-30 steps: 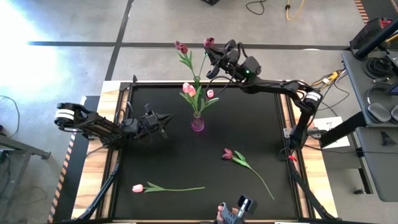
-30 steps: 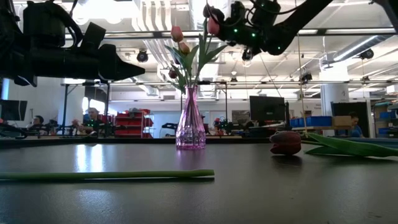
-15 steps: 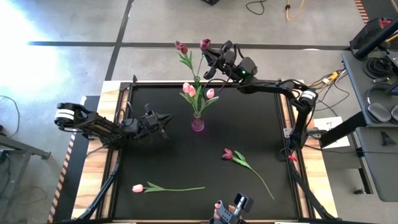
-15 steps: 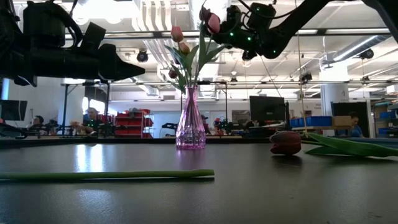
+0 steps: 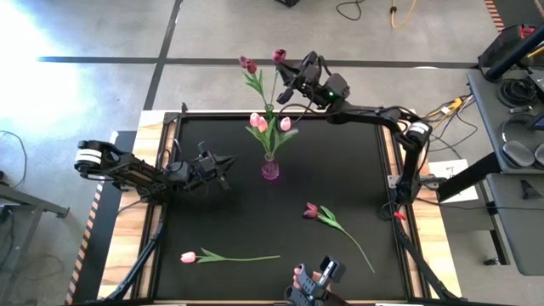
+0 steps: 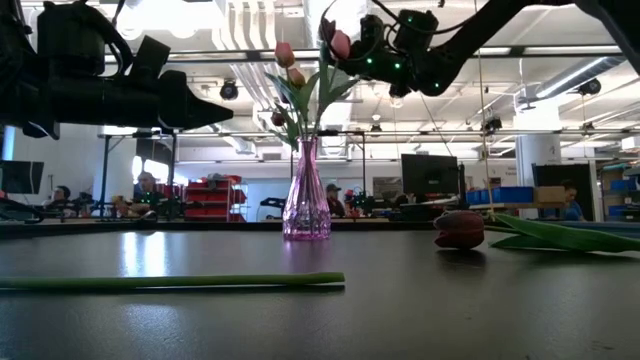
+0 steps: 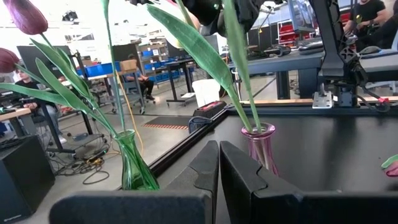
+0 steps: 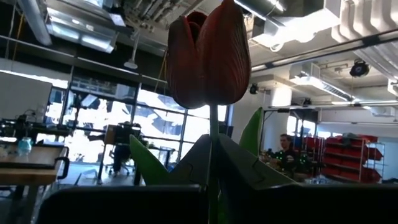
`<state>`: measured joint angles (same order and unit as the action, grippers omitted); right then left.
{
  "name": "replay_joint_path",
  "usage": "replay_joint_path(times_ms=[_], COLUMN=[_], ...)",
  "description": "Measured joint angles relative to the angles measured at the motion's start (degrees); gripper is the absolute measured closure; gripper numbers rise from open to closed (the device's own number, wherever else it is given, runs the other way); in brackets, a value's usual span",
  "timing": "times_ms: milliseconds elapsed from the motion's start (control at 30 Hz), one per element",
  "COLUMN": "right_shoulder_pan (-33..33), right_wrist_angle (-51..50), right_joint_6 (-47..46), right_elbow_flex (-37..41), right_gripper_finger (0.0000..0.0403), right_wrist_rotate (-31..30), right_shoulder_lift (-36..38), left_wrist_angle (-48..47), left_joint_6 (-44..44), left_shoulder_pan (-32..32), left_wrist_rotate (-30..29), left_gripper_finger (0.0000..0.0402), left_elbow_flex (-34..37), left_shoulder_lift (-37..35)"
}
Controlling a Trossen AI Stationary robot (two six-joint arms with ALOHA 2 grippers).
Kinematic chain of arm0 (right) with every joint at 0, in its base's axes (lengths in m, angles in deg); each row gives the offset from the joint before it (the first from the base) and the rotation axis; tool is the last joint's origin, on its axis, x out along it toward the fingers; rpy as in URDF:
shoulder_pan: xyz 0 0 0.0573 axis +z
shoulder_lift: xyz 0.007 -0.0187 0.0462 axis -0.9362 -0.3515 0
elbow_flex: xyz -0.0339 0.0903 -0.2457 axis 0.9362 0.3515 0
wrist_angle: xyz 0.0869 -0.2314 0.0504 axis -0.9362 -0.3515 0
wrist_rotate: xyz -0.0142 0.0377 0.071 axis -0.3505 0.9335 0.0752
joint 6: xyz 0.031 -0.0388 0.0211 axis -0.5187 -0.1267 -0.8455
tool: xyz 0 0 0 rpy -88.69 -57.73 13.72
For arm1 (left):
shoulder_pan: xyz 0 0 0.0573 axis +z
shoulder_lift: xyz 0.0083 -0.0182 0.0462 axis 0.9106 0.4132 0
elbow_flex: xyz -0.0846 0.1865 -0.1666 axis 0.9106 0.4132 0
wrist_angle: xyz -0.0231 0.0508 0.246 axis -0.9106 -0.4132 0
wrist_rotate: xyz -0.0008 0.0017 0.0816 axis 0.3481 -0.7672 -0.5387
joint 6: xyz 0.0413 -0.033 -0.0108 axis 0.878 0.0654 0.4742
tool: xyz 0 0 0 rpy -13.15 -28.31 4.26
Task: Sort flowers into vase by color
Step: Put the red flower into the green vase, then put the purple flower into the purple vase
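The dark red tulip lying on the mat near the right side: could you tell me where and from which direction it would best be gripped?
Grip the dark red tulip on its bare stem, past the leaves. It lies flat, so coming straight down with the fingers straddling the stem probably works best and spares the head.

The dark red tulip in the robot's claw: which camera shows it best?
The right wrist view: the dark red tulip fills the picture, its stem between the right claw's fingers. The high view shows only a small head beyond the table's far edge. The low and left wrist views don't show it clearly.
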<state>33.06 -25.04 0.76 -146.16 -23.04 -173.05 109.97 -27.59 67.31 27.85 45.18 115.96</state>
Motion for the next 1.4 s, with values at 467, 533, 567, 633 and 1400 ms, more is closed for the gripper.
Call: replay_joint_path(times_ms=[467,533,567,633,1400], right_shoulder_pan=[-1.1,-1.1,-1.1,-1.1,-1.1], right_wrist_angle=[-5.3,-6.9,-7.3,-7.9,-35.7], right_joint_6=[-2.5,-2.4,-2.4,-2.4,-0.9], right_elbow_flex=[0.0,0.0,0.0,0.0,-7.2], right_gripper_finger=[0.039,0.039,0.039,0.0389,0.0261], right_wrist_rotate=[0.0,0.0,0.0,0.0,0.0], right_shoulder_lift=[-2.5,-2.5,-2.5,-2.5,-2.0], left_wrist_angle=[-0.1,-0.1,-0.1,-0.1,-0.2], left_joint_6=[0.0,0.0,0.0,0.0,0.0], left_shoulder_pan=[0.0,0.0,0.0,0.0,0.0], left_wrist_rotate=[0.0,0.0,0.0,0.0,0.0], left_gripper_finger=[0.04,0.04,0.04,0.04,0.04], left_elbow_flex=[0.0,0.0,0.0,0.0,0.0], left_shoulder_lift=[0.0,0.0,0.0,0.0,0.0])
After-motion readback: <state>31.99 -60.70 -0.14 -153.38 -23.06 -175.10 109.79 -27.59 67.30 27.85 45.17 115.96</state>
